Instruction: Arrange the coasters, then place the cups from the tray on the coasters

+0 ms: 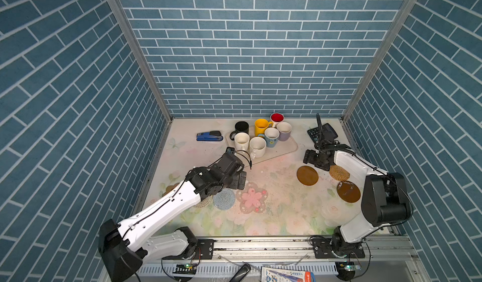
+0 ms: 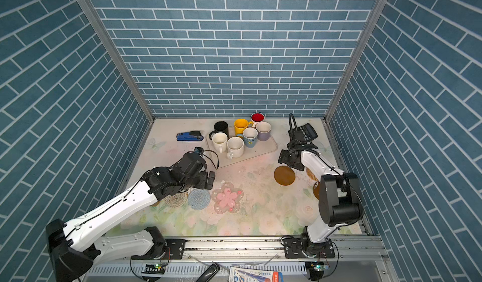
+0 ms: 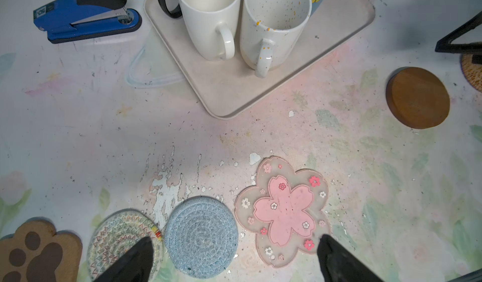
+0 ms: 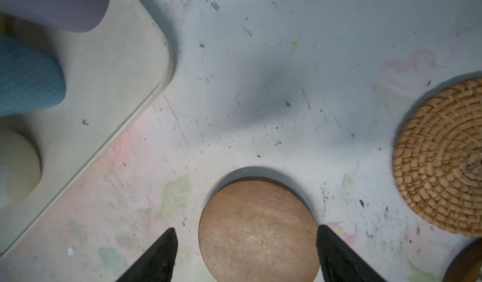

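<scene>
Nearest, across the lower middle of both top views, four coasters lie side by side on the table (image 1: 273,215): the paw-shaped coaster (image 3: 39,249), a multicoloured woven round (image 3: 117,236), the blue-grey round coaster (image 1: 223,199) and the pink flower coaster (image 1: 251,198). The left hand (image 3: 234,237) hovers over the last two, spread wide with nothing in it.

At lower right the near brown disc (image 1: 348,191), a rattan round (image 1: 339,173) and the far brown disc (image 1: 307,175) lie flat, more loosely spaced. The right hand (image 4: 245,228) stands open astride the far brown disc, a finger on either side, gripping nothing.

Farther back, at centre, the tray (image 1: 287,147) carries all seven cups: two white cups (image 1: 241,140) at its front, then the flower-print blue cup (image 1: 271,136), lavender cup (image 1: 284,130), black cup (image 1: 241,127), yellow cup (image 1: 261,127) and red-lined cup (image 1: 277,117).

By my reading, laying out the coasters is done or nearly so. No cup stands on one, so the whole second half remains.

As for writing, a printed packet (image 1: 284,276) at the bottom edge seems to read "HB". The blue stapler (image 3: 86,12), left of the tray, has a small label too blurred to read. The black calculator (image 1: 323,132), at right, shows nothing legible.
</scene>
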